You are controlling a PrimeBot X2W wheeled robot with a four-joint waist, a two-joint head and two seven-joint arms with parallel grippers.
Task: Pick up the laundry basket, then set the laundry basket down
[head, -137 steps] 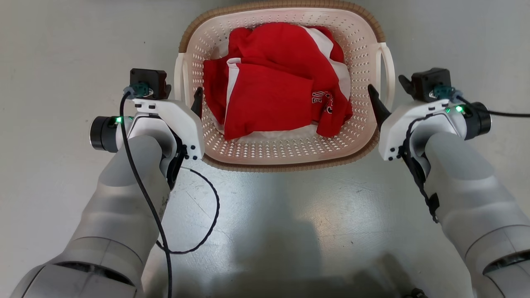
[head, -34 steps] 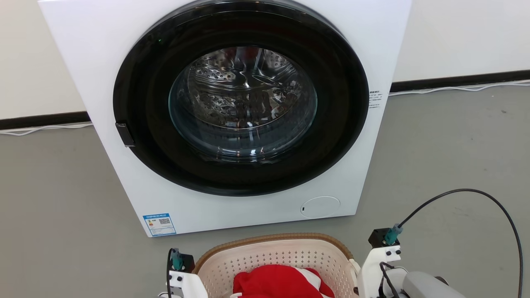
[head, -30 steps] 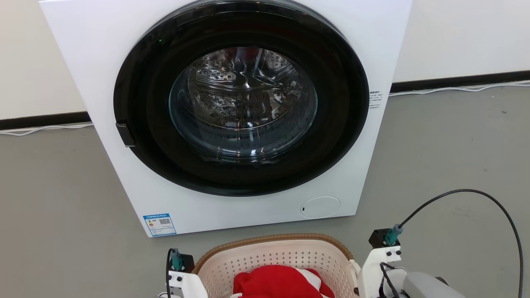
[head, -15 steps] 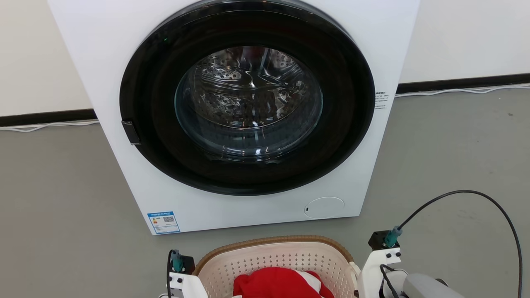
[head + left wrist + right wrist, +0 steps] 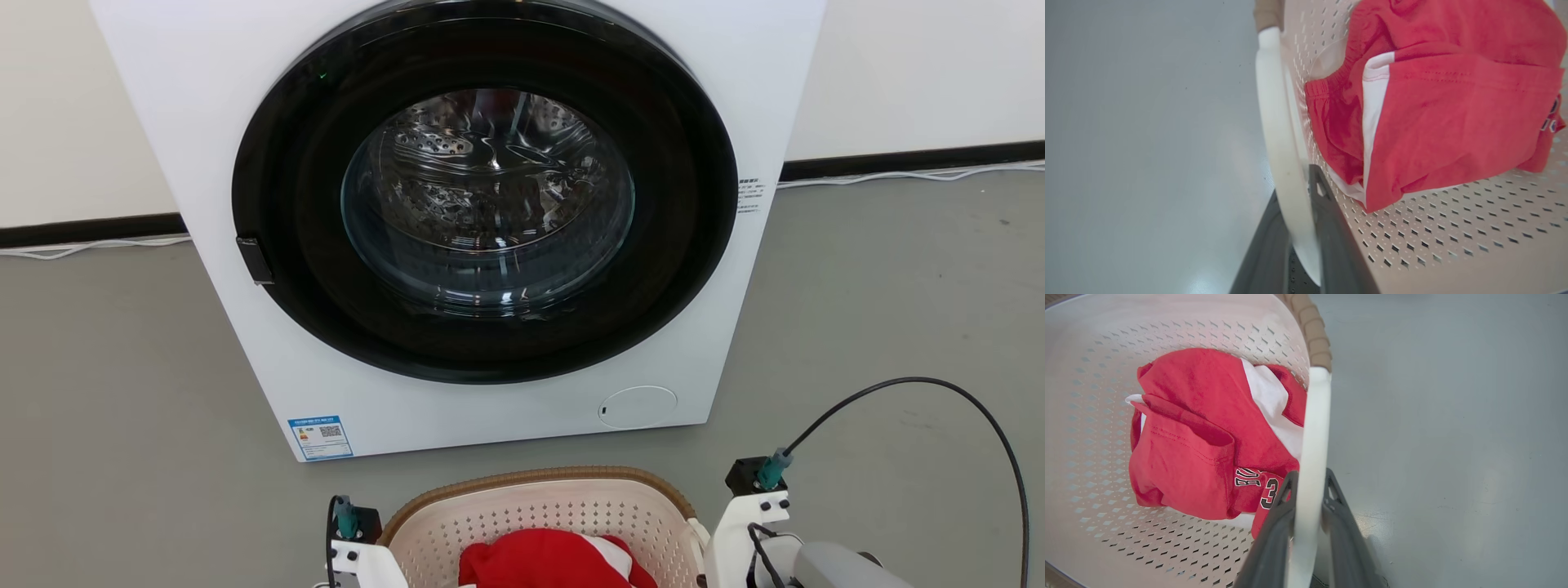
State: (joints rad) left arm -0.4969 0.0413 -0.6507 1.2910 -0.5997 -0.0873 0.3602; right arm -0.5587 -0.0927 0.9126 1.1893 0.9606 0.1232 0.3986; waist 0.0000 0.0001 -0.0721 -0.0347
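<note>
Laundry basket [image 5: 539,474], left gripper [image 5: 1295,184] pinching left handle [image 5: 1274,102], right gripper [image 5: 1310,473] pinching right handle [image 5: 1316,416]

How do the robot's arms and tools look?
The left tool and the right tool each have two long, dark grey, tapering fingers with a triangular cut-out near the tip. Their wrist housings are white with small black screws, each topped by a black block and a teal connector. A black cable loops from the right one; its forearm is pale grey.

ITEM: laundry basket [image 5: 535,513] | BUILD: cream-white perforated plastic, brown woven-look rim, white side handles [image 5: 1278,134] | POSE: upright | LOCATION: facing washing machine [image 5: 490,204] front, apart
</note>
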